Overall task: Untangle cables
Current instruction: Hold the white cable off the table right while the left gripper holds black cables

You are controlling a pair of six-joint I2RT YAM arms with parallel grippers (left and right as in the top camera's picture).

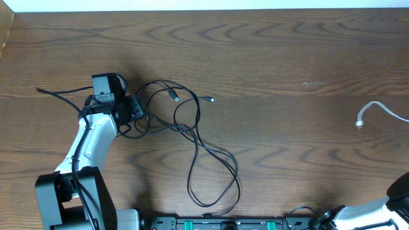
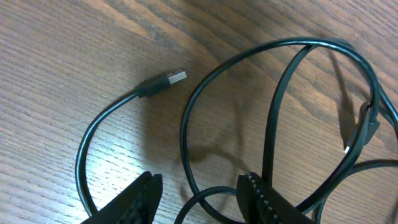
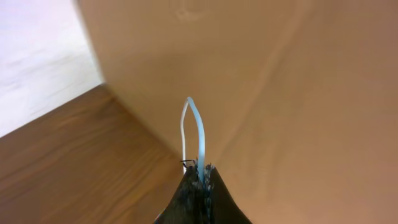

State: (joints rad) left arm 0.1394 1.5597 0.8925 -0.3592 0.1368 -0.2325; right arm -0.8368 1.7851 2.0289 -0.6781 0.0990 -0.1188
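A tangle of black cables (image 1: 195, 131) lies left of the table's middle, with loops trailing toward the front edge. My left gripper (image 1: 135, 110) is at the tangle's left side. In the left wrist view it (image 2: 200, 183) is open, and a black cable loop (image 2: 273, 118) lies on the wood between its fingers, not pinched. A USB plug (image 2: 169, 79) rests just ahead. The white cable (image 1: 377, 110) lies at the far right and runs off the edge. My right gripper (image 3: 202, 171) is shut on a loop of the white cable (image 3: 198, 124), lifted above the table.
A black bar with green connectors (image 1: 217, 223) runs along the front edge. The left arm's base (image 1: 70, 198) stands at the front left and part of the right arm (image 1: 364, 214) at the front right. Bare wood (image 1: 287, 57) spreads behind the tangle.
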